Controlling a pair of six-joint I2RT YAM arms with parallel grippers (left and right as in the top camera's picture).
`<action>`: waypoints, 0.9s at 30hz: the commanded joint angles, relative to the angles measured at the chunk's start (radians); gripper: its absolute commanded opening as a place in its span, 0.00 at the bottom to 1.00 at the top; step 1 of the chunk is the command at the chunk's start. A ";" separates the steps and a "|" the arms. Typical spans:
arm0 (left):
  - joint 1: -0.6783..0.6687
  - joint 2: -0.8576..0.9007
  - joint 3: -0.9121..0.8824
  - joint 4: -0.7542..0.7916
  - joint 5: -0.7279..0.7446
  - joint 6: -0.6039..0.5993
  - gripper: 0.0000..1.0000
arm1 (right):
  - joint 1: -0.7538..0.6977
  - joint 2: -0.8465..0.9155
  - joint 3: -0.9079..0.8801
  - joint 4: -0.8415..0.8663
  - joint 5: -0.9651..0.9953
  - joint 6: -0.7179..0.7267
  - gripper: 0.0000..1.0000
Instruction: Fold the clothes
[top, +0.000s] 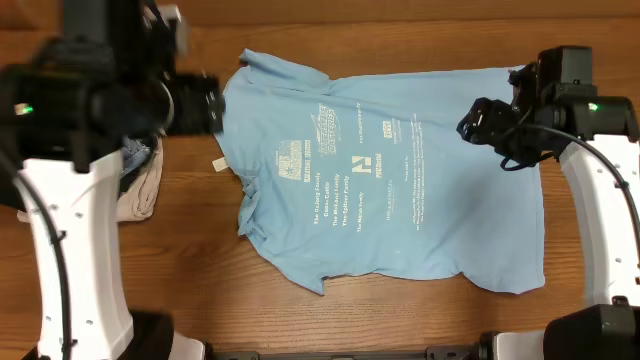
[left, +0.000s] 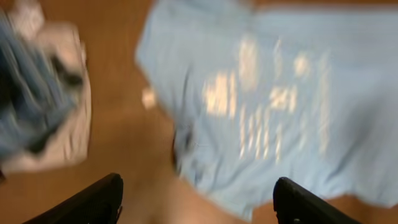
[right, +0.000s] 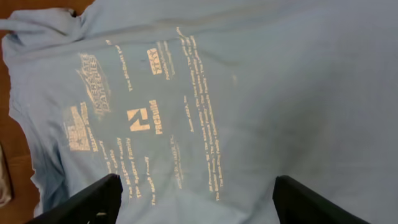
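Observation:
The clothes are one light-blue T-shirt (top: 380, 190) with white printed text, lying spread out and a little rumpled in the middle of the wooden table (top: 180, 260). My left gripper (top: 208, 104) hovers at the shirt's upper left edge. In the blurred left wrist view it (left: 198, 199) is open above bare wood, with the shirt (left: 280, 93) ahead. My right gripper (top: 478, 122) hangs over the shirt's upper right part. The right wrist view shows it (right: 196, 199) open and empty above the printed cloth (right: 249, 93).
A heap of other garments (top: 140, 180), beige and white with some blue, lies at the left of the table beside the left arm; it shows as well in the left wrist view as a blurred pile (left: 43, 106). The arm bases stand at both front corners.

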 joint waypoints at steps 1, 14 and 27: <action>-0.020 -0.022 -0.405 0.037 -0.026 -0.126 0.76 | -0.003 -0.003 0.010 -0.006 -0.003 0.010 0.82; -0.071 0.029 -1.188 0.738 0.013 -0.143 0.58 | -0.003 -0.003 0.010 -0.012 -0.003 0.010 0.83; 0.135 0.037 -1.310 0.733 -0.109 -0.517 0.33 | -0.003 -0.003 0.010 -0.024 -0.002 0.009 0.83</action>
